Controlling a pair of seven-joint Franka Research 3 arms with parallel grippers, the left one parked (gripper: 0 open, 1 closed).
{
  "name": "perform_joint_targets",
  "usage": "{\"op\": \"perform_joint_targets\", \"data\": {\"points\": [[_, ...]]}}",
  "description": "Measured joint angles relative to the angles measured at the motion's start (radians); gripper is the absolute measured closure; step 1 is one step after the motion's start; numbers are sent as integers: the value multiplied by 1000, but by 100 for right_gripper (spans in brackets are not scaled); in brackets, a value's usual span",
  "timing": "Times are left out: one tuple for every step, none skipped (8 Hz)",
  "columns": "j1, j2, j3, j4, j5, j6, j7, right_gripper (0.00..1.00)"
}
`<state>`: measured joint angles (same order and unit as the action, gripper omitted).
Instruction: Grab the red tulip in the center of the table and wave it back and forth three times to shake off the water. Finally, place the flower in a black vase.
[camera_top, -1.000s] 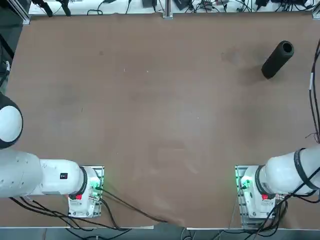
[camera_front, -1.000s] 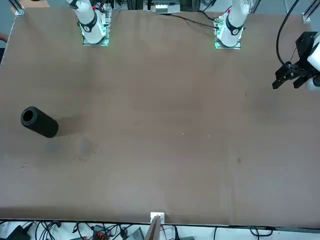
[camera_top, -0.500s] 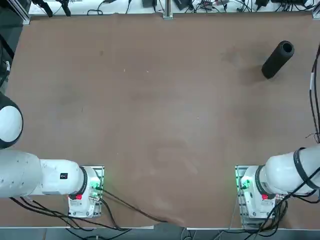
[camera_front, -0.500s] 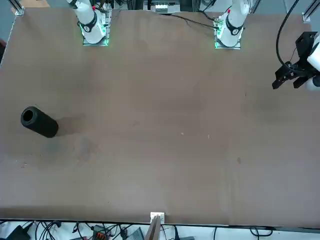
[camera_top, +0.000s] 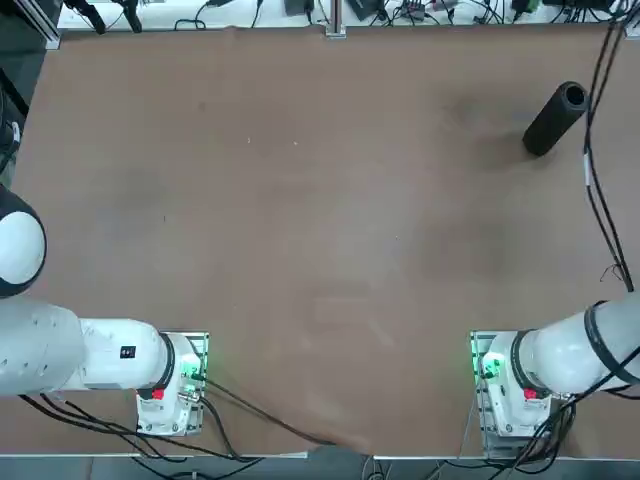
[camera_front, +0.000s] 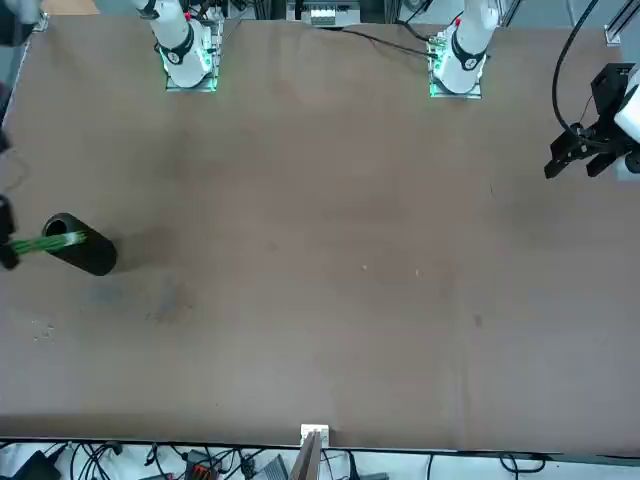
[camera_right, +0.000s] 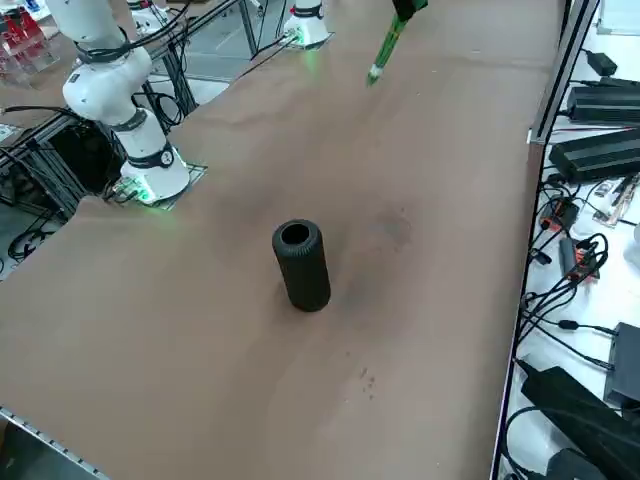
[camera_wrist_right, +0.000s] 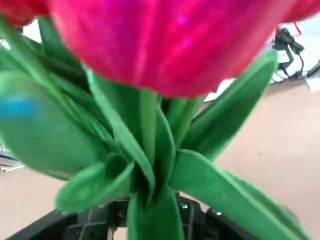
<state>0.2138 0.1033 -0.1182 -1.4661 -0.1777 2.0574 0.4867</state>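
Tulip (camera_wrist_right: 165, 50), red and rounded, stem clamped in closed right tool (camera_wrist_right: 154, 214) over brown table (camera_right: 220, 350), matte black tubular vase (camera_right: 303, 268)

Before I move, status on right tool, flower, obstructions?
Right tool above table, shut on tulip. Stem outside standing black vase. Overhead, cables cross vase's edge.
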Motion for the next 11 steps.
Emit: {"op": "perform_joint_targets", "data": {"points": [[64,-2,1,0,-55,-42,129,80],[124,-3,1,-1,-98,-87,247,80],[172,-4,1,-1,-124,-138,336,80],[185,-5,-1,-1,-135,-166,365,80],[177,-9,-24,-1,-142,-169,343,80],[145,-14,-66,-1,-143,-157,236,80],[78,-18,-108,-2,-120,-113,75,80],[-15,-19,-133,-4,-56,-58,-87,80],[-115,-14,-142,-12,34,-11,-248,80],[-201,-3,-145,-21,116,27,-383,80],[-255,9,-145,-26,167,45,-475,80]]}}
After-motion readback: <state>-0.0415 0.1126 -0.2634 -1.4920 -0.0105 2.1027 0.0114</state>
